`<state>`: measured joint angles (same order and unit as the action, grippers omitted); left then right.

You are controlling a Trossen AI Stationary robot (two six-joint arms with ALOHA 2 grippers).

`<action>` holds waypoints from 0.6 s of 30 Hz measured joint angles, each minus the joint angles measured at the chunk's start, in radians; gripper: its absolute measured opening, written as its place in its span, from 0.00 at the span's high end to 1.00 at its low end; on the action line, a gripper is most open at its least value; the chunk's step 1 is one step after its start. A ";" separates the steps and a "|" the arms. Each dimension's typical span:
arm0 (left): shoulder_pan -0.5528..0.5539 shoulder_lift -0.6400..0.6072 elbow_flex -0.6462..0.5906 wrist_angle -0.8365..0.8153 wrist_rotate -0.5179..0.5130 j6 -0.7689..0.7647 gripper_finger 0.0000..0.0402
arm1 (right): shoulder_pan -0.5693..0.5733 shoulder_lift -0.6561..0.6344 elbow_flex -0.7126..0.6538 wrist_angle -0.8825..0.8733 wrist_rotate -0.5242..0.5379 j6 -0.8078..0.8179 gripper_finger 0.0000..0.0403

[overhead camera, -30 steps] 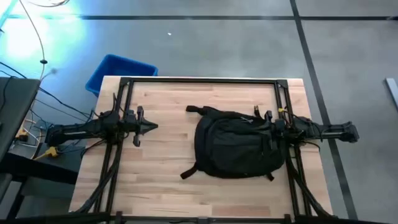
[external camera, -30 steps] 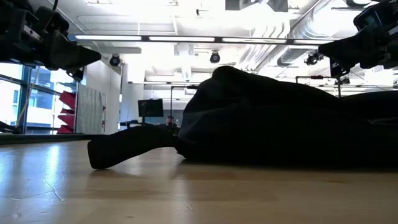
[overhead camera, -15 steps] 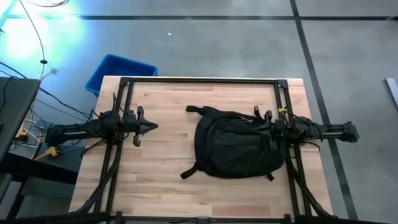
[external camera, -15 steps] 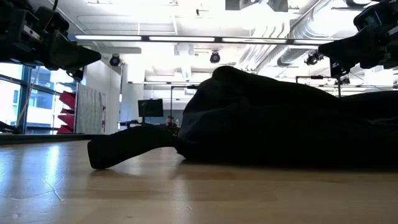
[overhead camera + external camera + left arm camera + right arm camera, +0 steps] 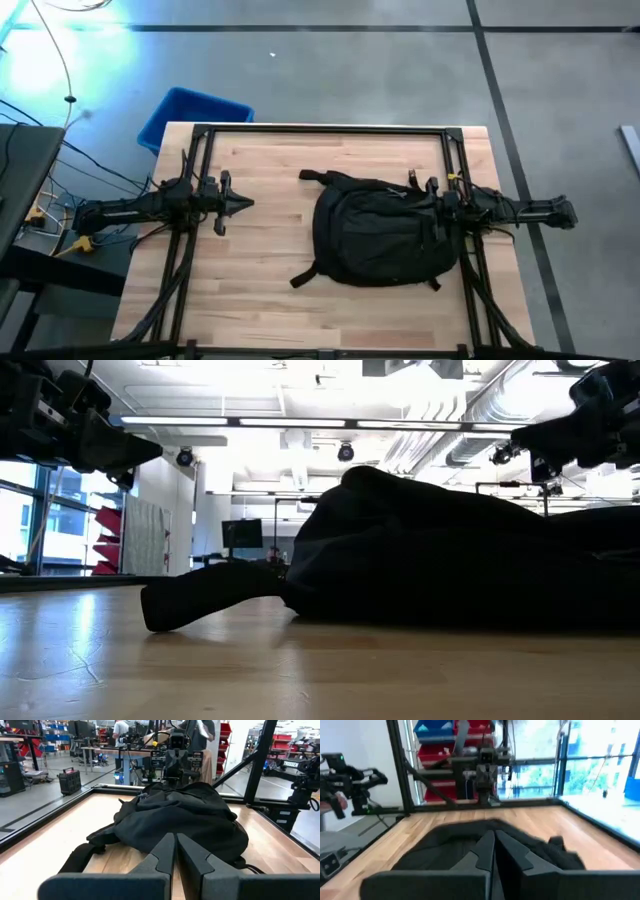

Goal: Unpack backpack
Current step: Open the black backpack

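Here, backpack (image 5: 385, 232) lying flat on right half of table (image 5: 260, 250), one strap (image 5: 305, 275) trailing toward middle. Left claw (image 5: 240, 204) hovering over left side, well apart from backpack, fingers pressed together, gripping nothing. Right claw (image 5: 415, 192) hanging over backpack's right edge, fingers closed too; contact with fabric hard to make out. Low view showing backpack only as dark mass, zippers and pockets lost. Blue bin (image 5: 190, 115) partly cut off behind table's far left corner. Readable writing showing in left wrist view: "TROSSEN".
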<state>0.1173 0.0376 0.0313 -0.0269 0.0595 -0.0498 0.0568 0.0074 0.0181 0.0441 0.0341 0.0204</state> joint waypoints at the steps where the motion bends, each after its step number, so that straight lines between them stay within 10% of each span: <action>1: 0.000 0.000 0.000 0.000 0.000 0.000 1.00 | 0.000 0.000 -0.002 0.043 -0.024 -0.034 1.00; 7: 0.000 0.000 0.000 0.000 0.000 0.000 1.00 | 0.002 0.007 -0.009 0.484 -0.344 -0.079 1.00; 13: 0.000 0.000 0.000 0.000 0.000 0.000 1.00 | 0.001 0.008 0.002 0.755 -0.242 -0.029 1.00; 18: 0.000 0.000 0.000 -0.002 0.000 0.000 1.00 | 0.001 0.043 0.140 0.636 -0.105 -0.141 1.00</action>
<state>0.1169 0.0372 0.0311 -0.0284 0.0597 -0.0498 0.0574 0.0502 0.1580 0.6804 -0.0714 -0.1206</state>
